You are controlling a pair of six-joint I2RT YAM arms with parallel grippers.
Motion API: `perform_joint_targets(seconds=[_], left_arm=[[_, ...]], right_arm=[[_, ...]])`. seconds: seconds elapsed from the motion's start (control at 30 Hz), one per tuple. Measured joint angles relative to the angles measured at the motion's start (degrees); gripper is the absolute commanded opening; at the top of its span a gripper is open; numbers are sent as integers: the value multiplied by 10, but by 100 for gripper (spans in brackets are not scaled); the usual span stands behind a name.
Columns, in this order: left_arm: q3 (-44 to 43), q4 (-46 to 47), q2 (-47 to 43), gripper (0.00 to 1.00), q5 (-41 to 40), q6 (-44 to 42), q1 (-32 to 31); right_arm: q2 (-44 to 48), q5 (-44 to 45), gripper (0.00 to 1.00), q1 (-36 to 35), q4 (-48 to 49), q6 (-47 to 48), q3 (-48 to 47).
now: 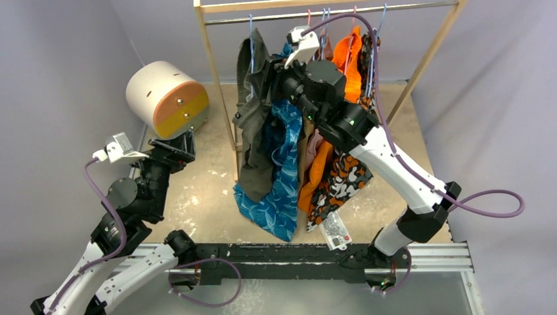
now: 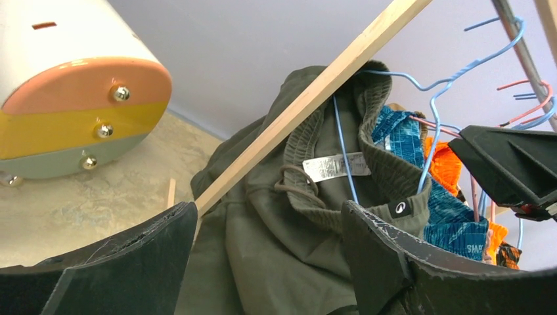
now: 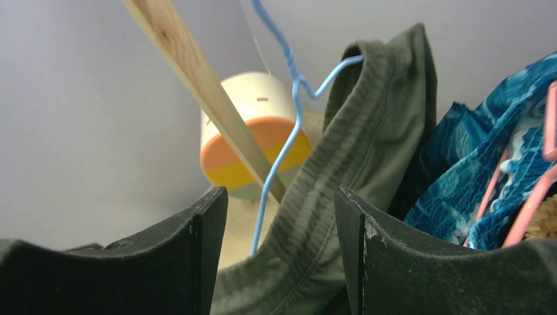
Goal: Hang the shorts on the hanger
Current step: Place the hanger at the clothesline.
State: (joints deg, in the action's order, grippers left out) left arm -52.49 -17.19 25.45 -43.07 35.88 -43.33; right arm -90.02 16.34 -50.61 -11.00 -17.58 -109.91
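The dark olive shorts (image 1: 253, 121) hang at the left end of the rack on the light-blue wire hanger (image 1: 250, 29). In the left wrist view the shorts (image 2: 263, 243) show a white tag and drawstring, and the hanger (image 2: 344, 157) runs through the waistband. My right gripper (image 1: 279, 75) is up beside the shorts' waist, open. Its fingers (image 3: 197, 262) stand on either side of the ribbed waistband (image 3: 295, 249), with the hanger wire (image 3: 282, 151) just behind. My left gripper (image 1: 174, 147) is open and empty, low and left of the rack, apart from the shorts.
A wooden rack post (image 1: 220, 92) stands between my left gripper and the shorts. A white drum with an orange-yellow face (image 1: 167, 98) lies at the back left. Blue patterned shorts (image 1: 279, 170), orange garments (image 1: 328, 164) and pink hangers (image 3: 532, 197) hang right of the shorts.
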Motion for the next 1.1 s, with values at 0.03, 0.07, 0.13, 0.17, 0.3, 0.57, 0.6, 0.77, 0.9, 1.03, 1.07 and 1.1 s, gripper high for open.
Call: perform_joint_targets(seconds=[0.03, 0.07, 0.13, 0.17, 0.3, 0.57, 0.6, 0.77, 0.9, 1.03, 1.07, 1.1], left_arm=[[2, -4, -1, 79, 0, 2, 0], [4, -9, -2, 79, -1, 6, 0], [9, -16, -7, 79, -2, 10, 0], [11, -20, -9, 79, -3, 12, 0], [13, -27, -17, 79, -6, 21, 0], [17, -38, -26, 79, -9, 28, 0], [18, -38, -27, 79, -9, 30, 0], [19, -46, -31, 79, -9, 36, 0], [19, -48, -33, 79, -9, 40, 0], [19, -48, -34, 79, -9, 41, 0], [19, -48, -34, 79, -9, 42, 0], [19, -48, -34, 79, -9, 42, 0]], right_arm=[[0, -4, 64, 0, -5, 0, 3], [0, -9, 64, 0, -12, 1, 6], [-3, -14, 64, 0, -23, 0, 7], [-3, -17, 64, 0, -24, 0, 7], [-11, -25, 59, 0, -27, -2, 6], [-65, -26, 24, 0, -63, -4, -36], [-74, -26, 18, 0, -70, -4, -44], [-99, -26, 8, 0, -107, -8, -91], [-100, -29, 8, 0, -135, -9, -123], [-100, -40, 8, 0, -151, -15, -156], [-100, -42, 8, 0, -153, -18, -160], [-99, -44, 8, 0, -152, -22, -161]])
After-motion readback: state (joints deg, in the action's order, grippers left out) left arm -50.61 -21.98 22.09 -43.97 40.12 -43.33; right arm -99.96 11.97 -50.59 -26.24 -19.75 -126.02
